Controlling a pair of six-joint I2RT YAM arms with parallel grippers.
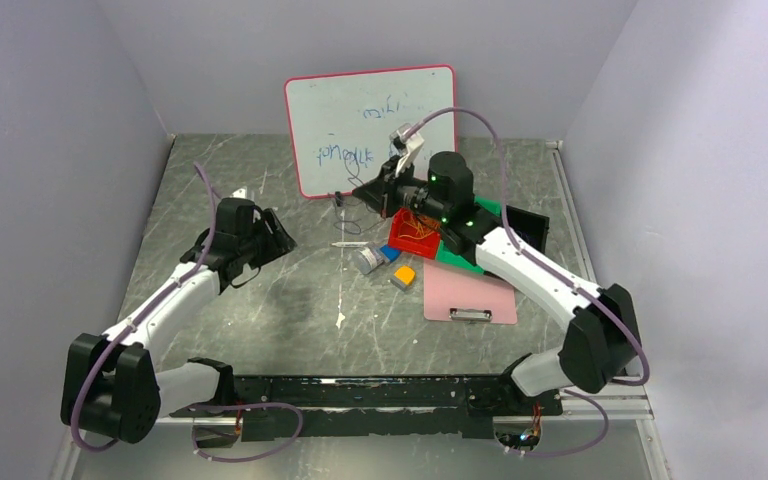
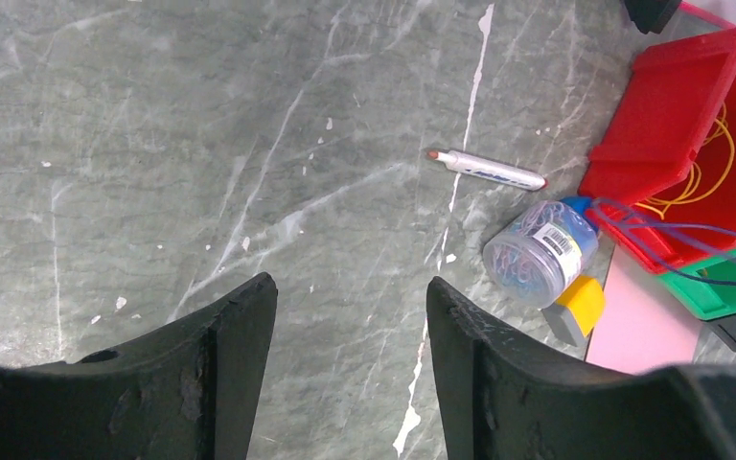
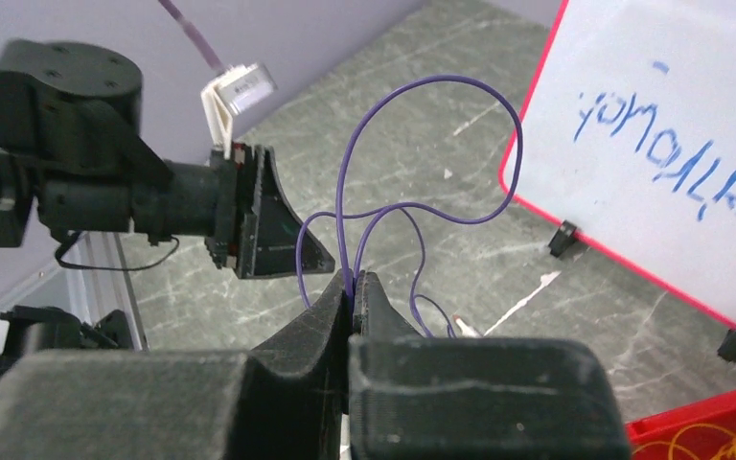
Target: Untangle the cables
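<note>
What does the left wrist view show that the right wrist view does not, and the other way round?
Only left wrist: a clear jar of clips and a yellow block. Only right wrist: blue writing on the whiteboard, and the right end effector shut on a purple cable. Both: the red bin and the grey table.

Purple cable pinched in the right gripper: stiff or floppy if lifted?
Likely floppy yet springy: purple cable holds open loops above the right gripper. Probably light and thin, so may slip. Could snag: orange cables lie in the red bin.
</note>
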